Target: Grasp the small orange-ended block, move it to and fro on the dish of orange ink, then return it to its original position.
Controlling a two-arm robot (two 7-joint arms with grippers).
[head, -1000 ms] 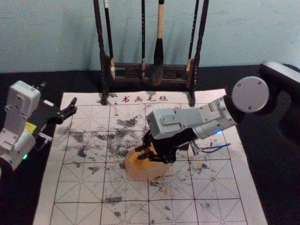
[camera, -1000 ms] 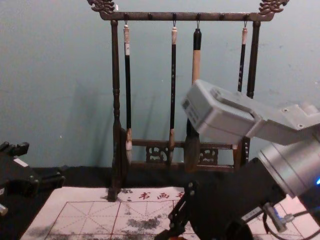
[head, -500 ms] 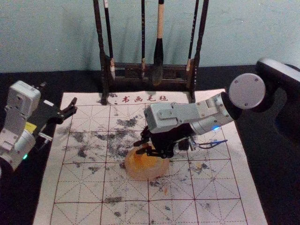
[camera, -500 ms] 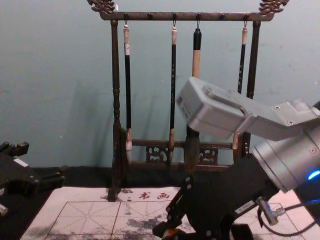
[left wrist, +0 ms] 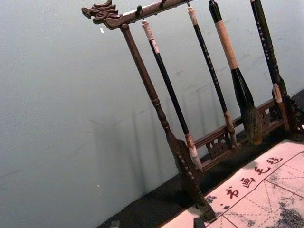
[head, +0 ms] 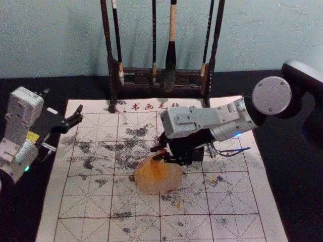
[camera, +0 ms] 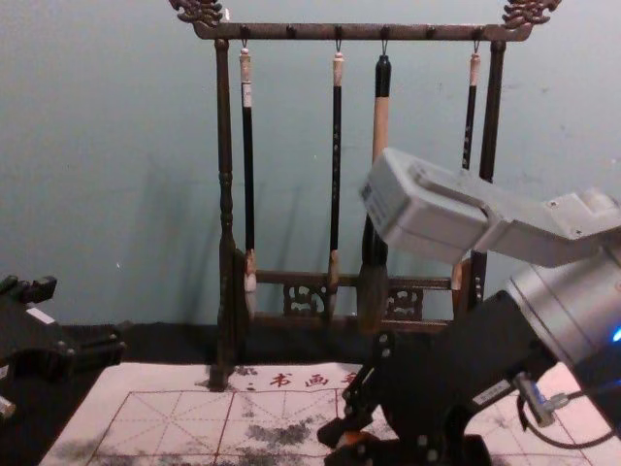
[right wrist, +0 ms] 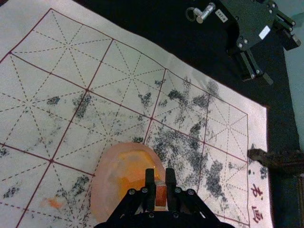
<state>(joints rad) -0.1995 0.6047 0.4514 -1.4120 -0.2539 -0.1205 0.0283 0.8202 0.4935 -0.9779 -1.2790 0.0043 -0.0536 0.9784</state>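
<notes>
From where I stand, the right gripper (head: 155, 153) is the busy one, reaching in over the mat (head: 86, 201) from its right edge and angled down toward the middle. Its two black fingers are closed on the block (right wrist: 161, 195), pinching it from both sides, with an orange face showing between them. They have it at the part of the dish (head: 158, 185) that faces the mat's far edge; whether block and dish touch, I can't tell.

The dish sits roughly midway between the mat's left and right edges, pale and rounded, with orange ink (head: 151, 172) spread across its hollow. A few orange specks lie on the mat nearby, among plenty of black smudges.

The left gripper (head: 62, 104) is parked beside the mat's left edge, near the far left corner, its fingers spread wide with nothing between them.

Along the far edge stands the dark wooden rack (camera: 224, 194), upright, with four brushes (camera: 337, 155) hanging tips down.
</notes>
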